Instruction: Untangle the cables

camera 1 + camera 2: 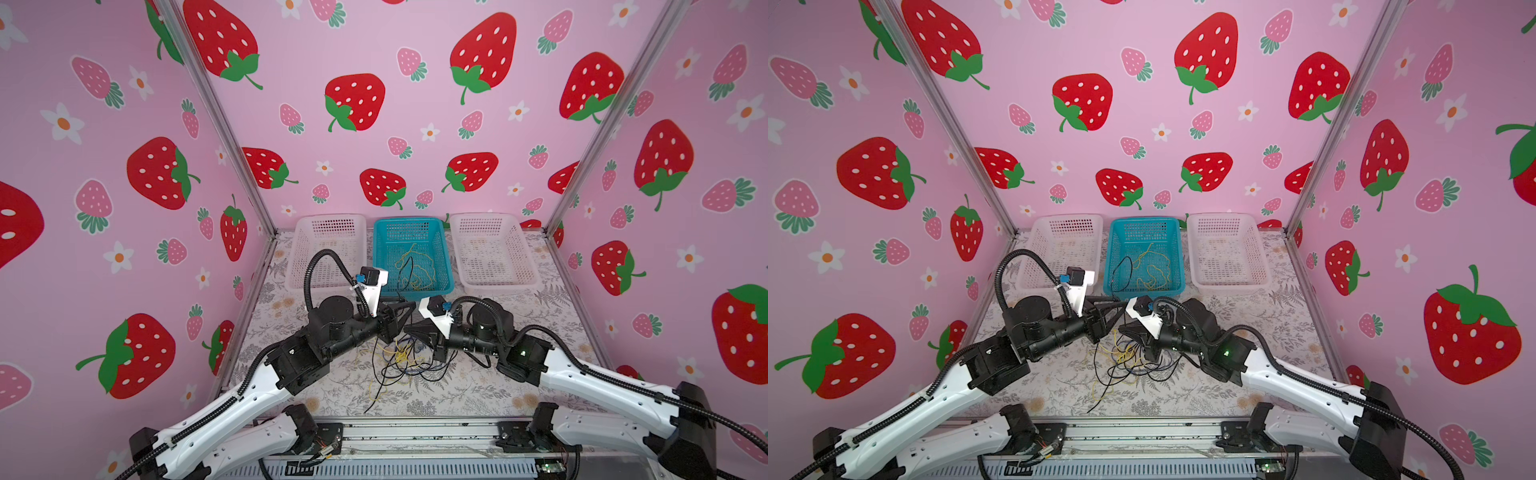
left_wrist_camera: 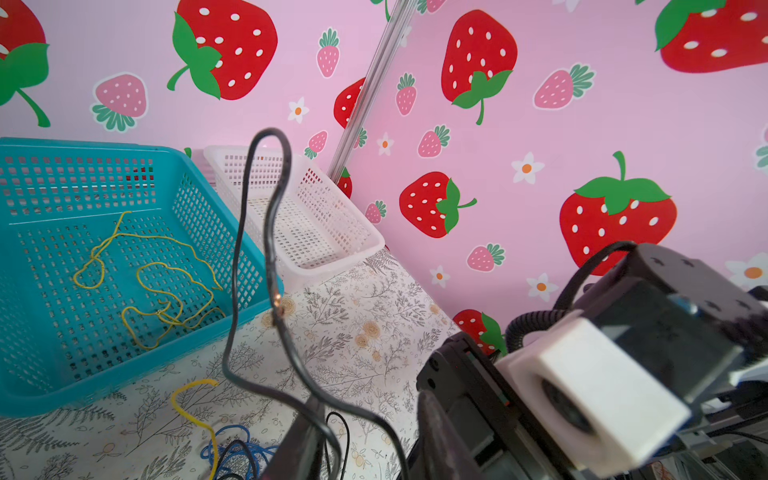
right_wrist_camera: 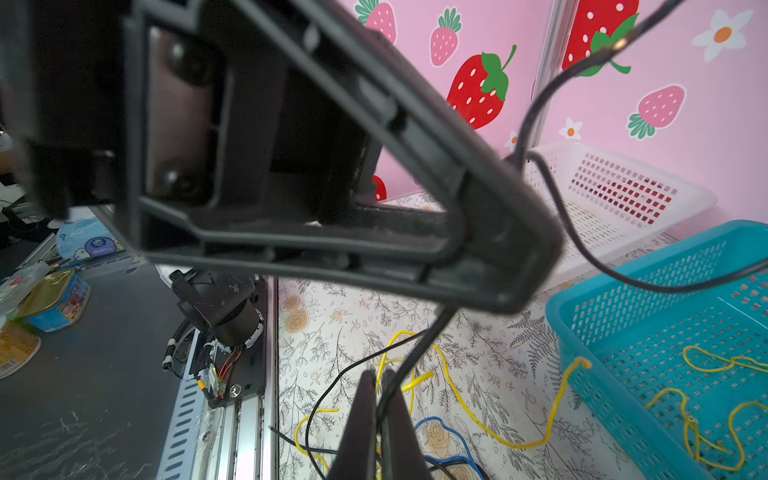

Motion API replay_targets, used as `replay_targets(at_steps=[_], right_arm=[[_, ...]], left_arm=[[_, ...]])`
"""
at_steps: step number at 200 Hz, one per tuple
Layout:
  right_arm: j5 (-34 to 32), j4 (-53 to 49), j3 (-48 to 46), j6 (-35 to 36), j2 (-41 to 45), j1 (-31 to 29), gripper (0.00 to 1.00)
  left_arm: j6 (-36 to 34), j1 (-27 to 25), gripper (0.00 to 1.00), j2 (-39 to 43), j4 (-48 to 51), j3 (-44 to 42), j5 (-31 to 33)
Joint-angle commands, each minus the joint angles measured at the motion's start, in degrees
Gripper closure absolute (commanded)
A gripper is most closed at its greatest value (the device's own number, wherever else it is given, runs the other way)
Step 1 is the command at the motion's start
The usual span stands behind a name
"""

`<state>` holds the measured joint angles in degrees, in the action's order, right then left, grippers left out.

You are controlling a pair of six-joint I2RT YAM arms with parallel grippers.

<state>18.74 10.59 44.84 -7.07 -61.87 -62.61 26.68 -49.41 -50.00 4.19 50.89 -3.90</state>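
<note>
A tangle of black, yellow and blue cables (image 1: 401,361) (image 1: 1125,361) lies on the floral table below both grippers. My right gripper (image 3: 379,374) (image 1: 406,329) is shut on a black cable (image 3: 419,353) that rises from its tips. That cable passes the tip of my left gripper (image 2: 370,399) (image 1: 413,305), loops up (image 2: 237,257) and comes back down to the left gripper. The left jaws stand apart, with the cable draped over one finger (image 2: 303,432). A yellow cable (image 2: 166,266) (image 1: 415,266) lies inside the blue basket. Blue cable (image 3: 449,428) and yellow cable (image 3: 478,419) lie under the right gripper.
Two white baskets (image 1: 328,218) (image 1: 490,218) flank the blue one along the back wall. Pink strawberry walls close in three sides. A metal rail (image 1: 415,432) runs along the table's front edge. Cans and clutter (image 3: 54,299) sit outside the cell.
</note>
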Motion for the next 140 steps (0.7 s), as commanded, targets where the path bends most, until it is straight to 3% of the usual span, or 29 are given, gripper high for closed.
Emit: replay_targets(at_steps=[1,62,68,95,123,140], right_arm=[[0.5,0.4,1.8,1.8,-0.2,-0.5,1.0],[-1.5,-0.5,2.0,2.1,0.2,-0.5,1.0],[-1.8,-0.6,1.9,2.0,0.2,-0.5,1.0],[-4.9,-0.2,0.4,0.7,1.8,-0.5,1.0],[-5.0,2.2,-5.0,-1.1,5.9,-0.5,0.6],[-3.1,4.5,-9.3,-2.8,8.2,-0.5,0.49]], left_arm=[[0.9,0.2,0.71,0.4,-2.6,-0.1,-0.8],[1.2,0.3,0.93,0.9,-2.4,-0.9,-2.1],[1.0,0.2,1.0,1.0,-2.1,-0.8,-2.0],[0.2,0.7,1.0,2.0,0.0,-0.1,-0.2],[0.7,1.7,1.0,4.1,0.5,1.1,2.1],[1.8,2.4,1.0,4.7,0.2,2.3,2.3]])
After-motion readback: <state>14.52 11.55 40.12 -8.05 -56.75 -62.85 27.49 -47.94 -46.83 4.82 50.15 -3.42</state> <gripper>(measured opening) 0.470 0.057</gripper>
